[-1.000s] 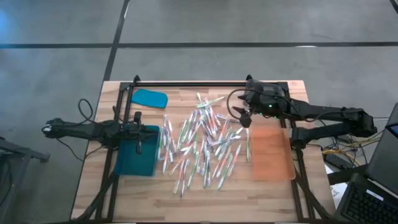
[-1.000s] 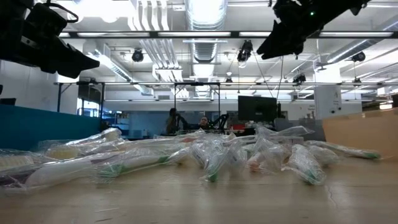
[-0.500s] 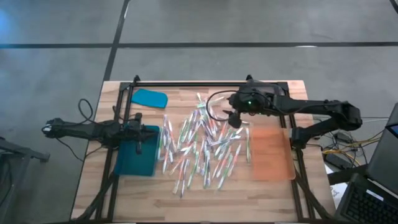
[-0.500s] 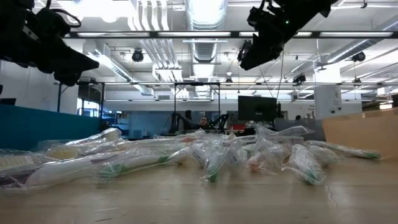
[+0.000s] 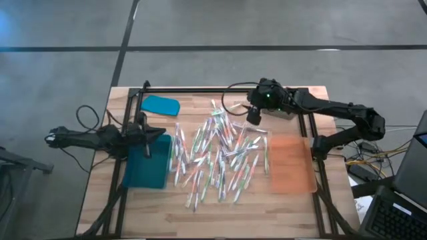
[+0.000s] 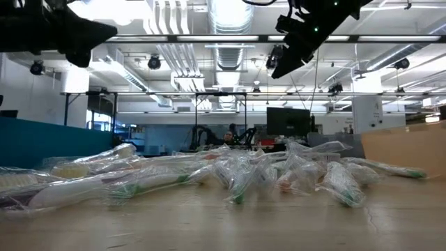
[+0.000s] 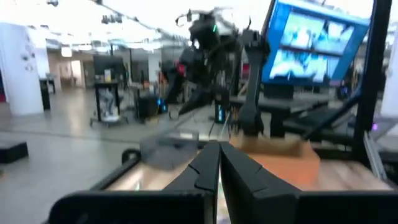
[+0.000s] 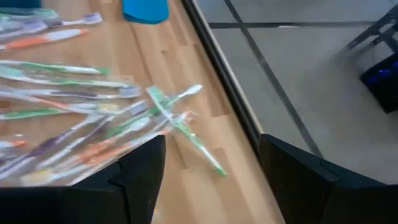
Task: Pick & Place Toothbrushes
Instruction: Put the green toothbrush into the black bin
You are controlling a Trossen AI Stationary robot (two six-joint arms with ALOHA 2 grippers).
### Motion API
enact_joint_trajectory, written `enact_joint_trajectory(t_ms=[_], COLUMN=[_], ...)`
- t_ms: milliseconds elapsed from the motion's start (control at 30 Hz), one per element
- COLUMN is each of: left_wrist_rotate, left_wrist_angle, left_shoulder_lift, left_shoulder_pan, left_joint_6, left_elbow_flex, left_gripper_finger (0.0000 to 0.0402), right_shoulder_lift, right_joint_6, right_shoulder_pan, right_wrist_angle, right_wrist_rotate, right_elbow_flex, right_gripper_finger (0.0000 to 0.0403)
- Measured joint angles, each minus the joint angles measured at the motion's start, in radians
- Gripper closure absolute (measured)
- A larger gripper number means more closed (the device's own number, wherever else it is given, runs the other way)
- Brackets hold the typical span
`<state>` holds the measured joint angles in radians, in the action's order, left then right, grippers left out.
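Dozens on the table: your thin white-and-pale wrapped toothbrushes with green, pink and orange parts lie heaped loose across the middle of the wooden-slat table, between the two trays, so either arm can reach them.
Right hand: you have it hanging above the far edge of the heap, fingers spread wide with nothing between them; its wrist camera looks down on a green-handled toothbrush near the table's black frame rail, a likely pick.
Left hand: it hovers over the flat dark-teal rectangular tray with fingers pressed together, holding nothing you can see; it is rising and turning there.
Orange translucent rectangular tray: it sits bare at the right arm's side, probably the drop spot.
Small blue rounded lid-like piece: it rests at the far left corner, clear of the work.
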<state>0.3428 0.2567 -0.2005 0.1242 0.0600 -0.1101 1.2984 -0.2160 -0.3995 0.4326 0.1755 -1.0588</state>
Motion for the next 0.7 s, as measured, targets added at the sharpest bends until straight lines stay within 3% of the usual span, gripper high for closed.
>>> enact_joint_trajectory(t_ms=[200,433,533,700], left_wrist_rotate=[0.097,0.197,0.239,0.212], left_wrist_angle=[0.058,0.030,-0.007,-0.013], left_shoulder_lift=[0.000,-0.014,-0.037,-0.081], left_shoulder_pan=[0.000,-0.008,-0.034,-0.103], left_joint_6=[0.048,0.037,0.032,0.016], left_elbow_flex=[0.000,0.000,0.000,0.000], left_gripper_finger=[0.0383,0.0383,0.0383,0.0383], right_shoulder_lift=[0.000,0.000,0.000,0.000], right_joint_6=[-0.061,-0.097,-0.074,-0.053], right_shoulder_pan=[-0.069,-0.118,-0.126,-0.127], right_wrist_angle=[0.004,0.016,0.058,0.116], right_wrist_rotate=[-0.008,-0.163,-0.182,-0.184], right_elbow_flex=[0.005,0.004,0.002,0.006], right_gripper_finger=[0.0167,0.0156,0.0147,0.0133])
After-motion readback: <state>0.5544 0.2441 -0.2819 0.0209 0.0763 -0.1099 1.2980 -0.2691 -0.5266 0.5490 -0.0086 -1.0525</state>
